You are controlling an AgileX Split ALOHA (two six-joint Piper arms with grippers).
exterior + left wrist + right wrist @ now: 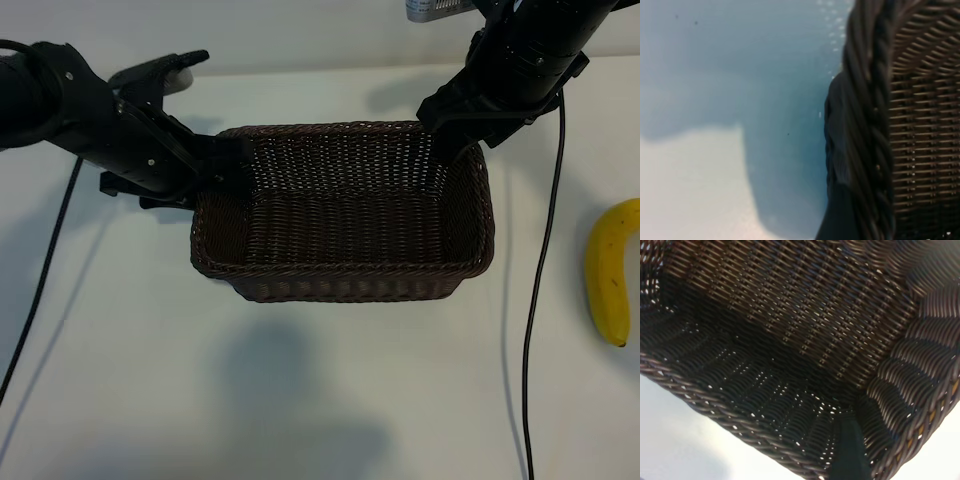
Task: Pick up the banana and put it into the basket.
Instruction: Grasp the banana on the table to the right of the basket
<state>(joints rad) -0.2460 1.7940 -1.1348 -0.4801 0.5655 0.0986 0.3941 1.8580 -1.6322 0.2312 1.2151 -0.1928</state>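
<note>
Both pincers grip the basket (345, 215) rim, L (225, 165) and R (455, 145) corners, prob steadying it; banana (610, 270) well right, untouched.

No text, label, brand or number can be read on anything here.

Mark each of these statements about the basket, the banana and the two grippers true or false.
1. The banana lies inside the basket. False: it lies on the table, apart from the basket, on the right arm's side.
2. The basket holds nothing. True.
3. The left gripper is at the basket's rim on the left arm's side. True.
4. The right gripper hovers over the banana. False: it is at the basket's far corner on the right arm's side.
5. The banana is peeled. False: its yellow skin is whole.
</note>
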